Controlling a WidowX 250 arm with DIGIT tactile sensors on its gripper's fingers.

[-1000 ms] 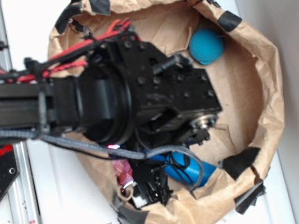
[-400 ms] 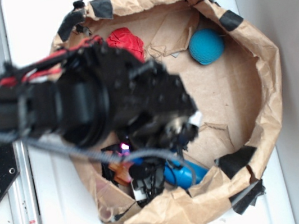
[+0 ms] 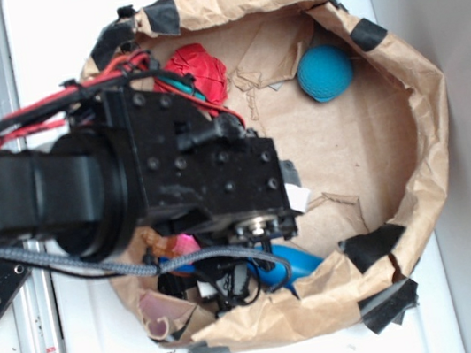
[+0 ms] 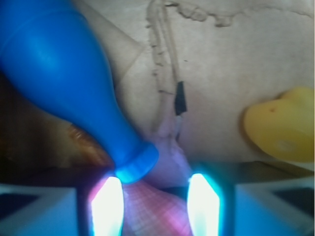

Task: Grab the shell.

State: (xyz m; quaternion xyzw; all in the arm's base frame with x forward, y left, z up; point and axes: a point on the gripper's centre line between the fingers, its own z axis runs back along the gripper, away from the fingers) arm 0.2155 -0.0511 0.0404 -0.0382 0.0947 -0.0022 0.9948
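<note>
No text, label, brand, number or sign can be read in either view. The black tape patches (image 3: 160, 12) on the brown paper bag (image 3: 422, 111) are plain, the blue bottle (image 4: 64, 73) shows a bare surface with no label, and the black arm housing (image 3: 209, 176) carries only screws, no legible marking.
</note>
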